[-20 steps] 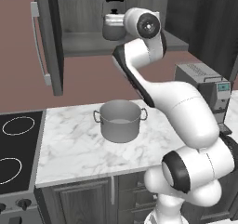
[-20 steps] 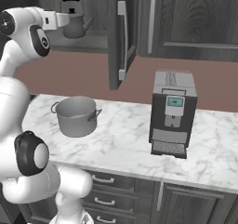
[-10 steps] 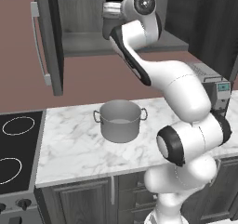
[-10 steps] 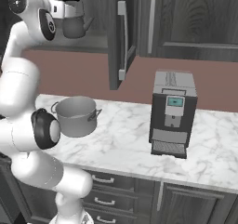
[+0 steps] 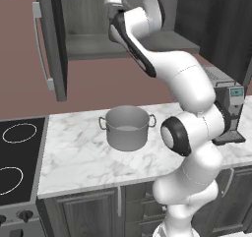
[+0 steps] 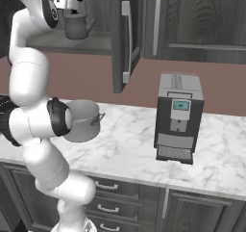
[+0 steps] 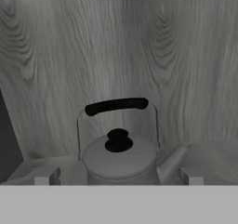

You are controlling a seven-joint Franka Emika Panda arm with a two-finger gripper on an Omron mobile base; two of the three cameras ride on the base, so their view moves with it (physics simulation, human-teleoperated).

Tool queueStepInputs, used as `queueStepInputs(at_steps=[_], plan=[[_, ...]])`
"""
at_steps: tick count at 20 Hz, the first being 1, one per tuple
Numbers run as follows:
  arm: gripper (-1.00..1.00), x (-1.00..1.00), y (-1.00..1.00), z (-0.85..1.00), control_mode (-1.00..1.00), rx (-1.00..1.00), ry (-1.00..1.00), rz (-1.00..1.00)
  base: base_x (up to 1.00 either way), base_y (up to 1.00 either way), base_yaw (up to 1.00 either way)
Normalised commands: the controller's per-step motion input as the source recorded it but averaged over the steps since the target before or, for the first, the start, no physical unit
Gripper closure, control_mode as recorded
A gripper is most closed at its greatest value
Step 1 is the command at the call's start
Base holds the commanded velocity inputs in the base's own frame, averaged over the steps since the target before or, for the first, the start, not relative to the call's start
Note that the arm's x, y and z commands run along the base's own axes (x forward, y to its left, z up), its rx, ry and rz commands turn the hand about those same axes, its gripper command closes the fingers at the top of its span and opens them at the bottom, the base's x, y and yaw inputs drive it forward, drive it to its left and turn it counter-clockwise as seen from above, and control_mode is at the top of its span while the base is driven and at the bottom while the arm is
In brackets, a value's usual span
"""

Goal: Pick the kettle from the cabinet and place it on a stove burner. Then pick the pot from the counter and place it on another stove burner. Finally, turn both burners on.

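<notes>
Starting at the left of the left base view, the black cooktop [image 5: 19, 157] with its white burner rings lies against the end of the marble counter [image 5: 78, 157]. Above it the open cabinet [image 5: 93, 46] door [image 5: 51, 44] hangs edge-on, its bar handle facing outward. The pot [image 5: 127, 128] stands on the counter below, apart from everything. The white arm rises to the right of the pot and reaches up into the cabinet. A coffee machine [image 6: 178, 118] stands on the counter well to the right. In the hand view the kettle [image 7: 120, 155] stands upright on the cabinet shelf against the wood-grain back wall, spout to the right. The gripper [image 7: 118, 175] has its jaws spread wide either side of it, not touching.
</notes>
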Motion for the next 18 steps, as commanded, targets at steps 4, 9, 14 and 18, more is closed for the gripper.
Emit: queueStepInputs(at_steps=[4,9,14,18], plan=[[-1.0,0.23,0.22,0.0,-1.0,0.0,0.01,0.0,0.0,0.0,0.0],[-1.0,0.22,0.17,0.0,-1.0,0.0,0.0,0.0,0.0,0.0,0.0],[-1.0,0.23,0.1,0.0,-1.0,0.0,0.0,0.0,0.0,0.0,0.0],[-1.0,0.21,0.04,0.0,-1.0,0.0,0.0,0.0,0.0,0.0,0.0]])
